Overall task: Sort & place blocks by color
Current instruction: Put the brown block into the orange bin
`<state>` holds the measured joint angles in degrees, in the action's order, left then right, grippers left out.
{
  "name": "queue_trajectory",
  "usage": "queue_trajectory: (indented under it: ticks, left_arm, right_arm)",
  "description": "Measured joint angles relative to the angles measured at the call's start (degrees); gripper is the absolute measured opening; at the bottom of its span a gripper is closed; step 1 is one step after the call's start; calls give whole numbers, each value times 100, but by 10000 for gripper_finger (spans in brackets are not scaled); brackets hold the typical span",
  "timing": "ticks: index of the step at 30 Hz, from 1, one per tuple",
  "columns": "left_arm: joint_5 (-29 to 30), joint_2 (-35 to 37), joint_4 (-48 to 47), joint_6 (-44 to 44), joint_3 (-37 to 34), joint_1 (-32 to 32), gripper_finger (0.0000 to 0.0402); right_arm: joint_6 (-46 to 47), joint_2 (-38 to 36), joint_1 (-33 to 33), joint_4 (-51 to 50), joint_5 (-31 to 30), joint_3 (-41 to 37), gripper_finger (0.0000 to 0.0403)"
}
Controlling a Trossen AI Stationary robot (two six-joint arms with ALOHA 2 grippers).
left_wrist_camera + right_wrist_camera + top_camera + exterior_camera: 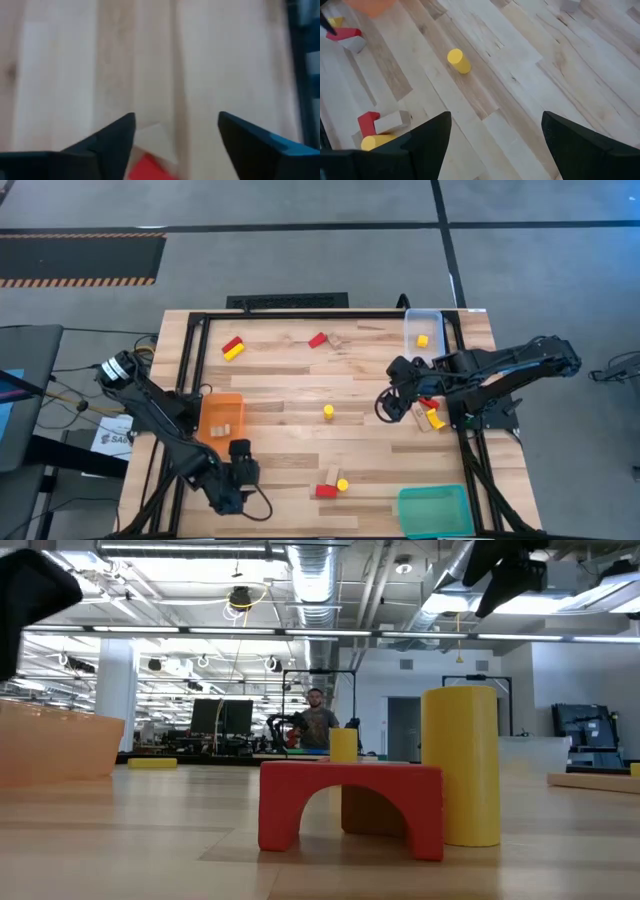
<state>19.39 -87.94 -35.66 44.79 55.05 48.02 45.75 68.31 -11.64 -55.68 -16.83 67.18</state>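
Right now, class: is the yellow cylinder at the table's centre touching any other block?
Apart. The high view shows the yellow cylinder alone on bare table; the right wrist view confirms clear wood all around it.

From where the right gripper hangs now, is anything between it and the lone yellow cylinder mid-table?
Nothing visible. The right gripper is open, and only bare table lies between it and the yellow cylinder. The other blocks sit off to the sides of that line.
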Motion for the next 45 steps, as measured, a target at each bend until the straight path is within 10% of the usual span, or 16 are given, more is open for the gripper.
queue_trajectory:
  ticks: [9,28,45]
  left_arm:
    - [60,-313,-260,87,0,-240,361]
    - [-334,-1049,-32,425,-155,-294,365]
    - [-492,-1027,423,394,-382,-307,280]
  right_arm:
    - [-129,0,0,0,-7,0,331]
    - [-292,2,22,-79,-6,0,331]
    - [-281,2,22,-131,-6,0,331]
